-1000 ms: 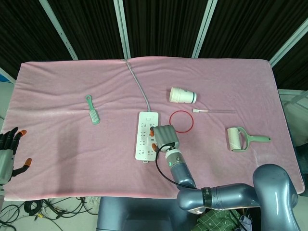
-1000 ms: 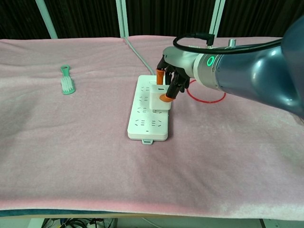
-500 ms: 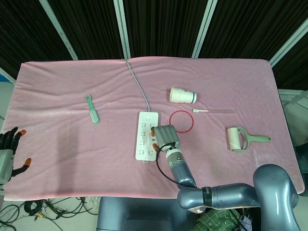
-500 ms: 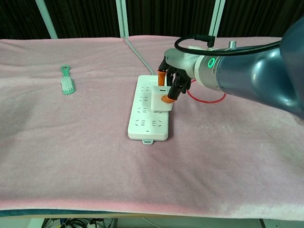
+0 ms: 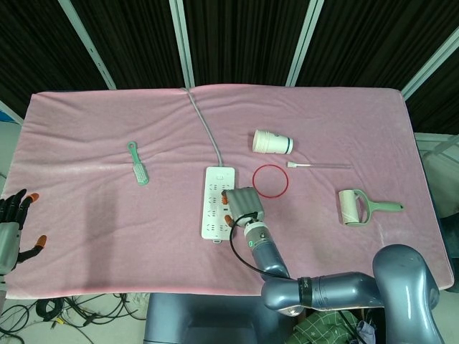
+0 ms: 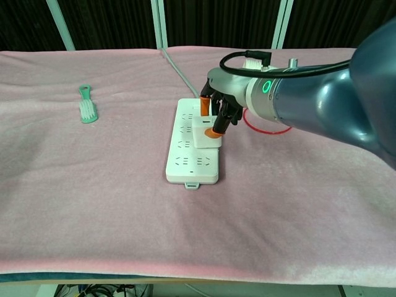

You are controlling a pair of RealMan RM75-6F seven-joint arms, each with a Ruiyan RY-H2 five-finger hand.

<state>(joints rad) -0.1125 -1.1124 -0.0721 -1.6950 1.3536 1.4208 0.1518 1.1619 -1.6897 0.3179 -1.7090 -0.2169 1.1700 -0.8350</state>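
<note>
Beneath the right hand (image 6: 216, 114): a white power strip (image 6: 193, 143) lying flat on the pink cloth (image 6: 93, 185), its grey cable (image 5: 204, 125) running off beyond the hand to the far edge. Pinched between the orange-tipped fingers (image 6: 213, 132): a white plug block (image 6: 207, 133), seated over the strip's right-hand sockets; hand closed on it, palm down, knuckles arched, forearm reaching in from the robot's near right. Change over the last second: the hand and block sit slightly further left and lower on the strip, and the strip itself has turned a touch; judged, the block is being pressed home or worked in its socket, not lifted clear. Just right of the hand: a red ring (image 5: 270, 180). Beyond that: a paper cup (image 5: 272, 142) on its side and a thin swab (image 5: 315, 165). Well right: a lint roller (image 5: 358, 207). Well left of the hand: a green brush (image 6: 87, 109). Left hand (image 5: 13, 226): at the cloth's near left edge, fingers spread, holding nothing, unmoved.
</note>
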